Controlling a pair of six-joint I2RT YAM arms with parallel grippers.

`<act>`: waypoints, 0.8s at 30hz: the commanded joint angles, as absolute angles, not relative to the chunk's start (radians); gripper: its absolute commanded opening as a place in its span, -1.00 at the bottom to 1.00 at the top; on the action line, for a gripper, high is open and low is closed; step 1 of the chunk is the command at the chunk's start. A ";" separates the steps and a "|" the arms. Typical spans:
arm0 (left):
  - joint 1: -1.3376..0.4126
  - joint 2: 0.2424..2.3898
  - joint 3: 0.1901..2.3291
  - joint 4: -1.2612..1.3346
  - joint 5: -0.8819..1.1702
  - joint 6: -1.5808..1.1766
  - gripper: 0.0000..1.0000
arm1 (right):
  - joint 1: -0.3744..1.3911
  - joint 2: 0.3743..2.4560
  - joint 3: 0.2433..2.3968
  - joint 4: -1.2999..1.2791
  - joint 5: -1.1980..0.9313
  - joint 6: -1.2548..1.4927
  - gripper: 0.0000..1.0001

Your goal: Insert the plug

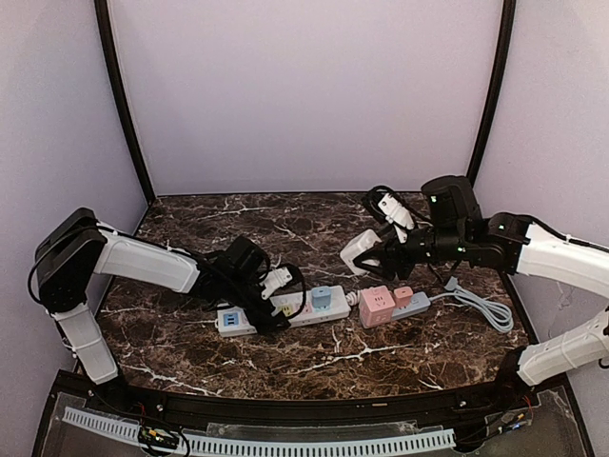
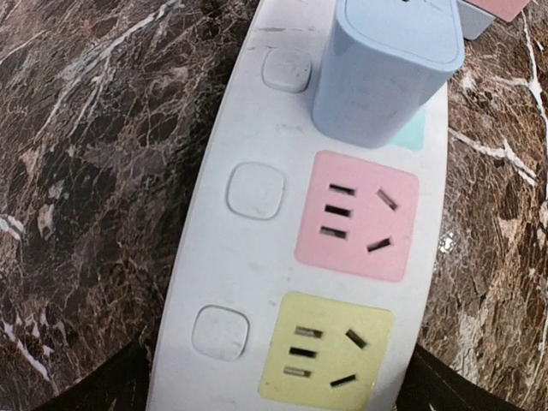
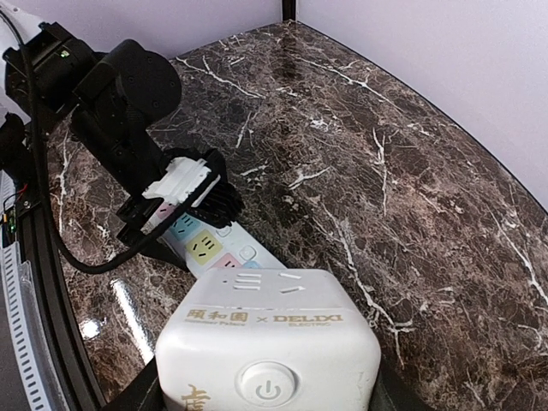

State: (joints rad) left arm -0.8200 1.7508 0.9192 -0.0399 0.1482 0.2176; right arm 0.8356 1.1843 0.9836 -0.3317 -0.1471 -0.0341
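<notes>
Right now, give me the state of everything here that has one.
power strip, flat on the table.
blue adapter, plugged into the strip.
pink socket, empty.
yellow socket, empty.
white cube plug, held above the table.
left pincer, open, straddling the strip.
right pincer, shut on the white cube plug.

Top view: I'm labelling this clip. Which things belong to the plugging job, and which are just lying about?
In the job: white cube adapter in the right gripper; white power strip.
Lying about: blue adapter already plugged in, pink cube, grey cable.
</notes>
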 commanded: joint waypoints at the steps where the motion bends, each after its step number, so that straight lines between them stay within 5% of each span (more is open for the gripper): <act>1: -0.804 1.794 0.977 -0.138 0.142 0.265 0.94 | 0.829 1.150 0.971 -0.263 -0.186 -0.022 -1.00; 5: -0.794 1.820 1.015 -0.176 0.163 0.282 0.75 | 0.829 1.146 0.969 -0.261 -0.188 -0.021 -1.00; 10: -0.793 1.823 1.027 -0.197 0.194 0.277 0.28 | 0.830 1.143 0.967 -0.257 -0.168 -0.012 -1.00; 24: -0.886 1.816 1.017 -0.159 0.026 -0.168 0.19 | 0.829 1.150 0.982 -0.268 -0.076 0.049 -1.00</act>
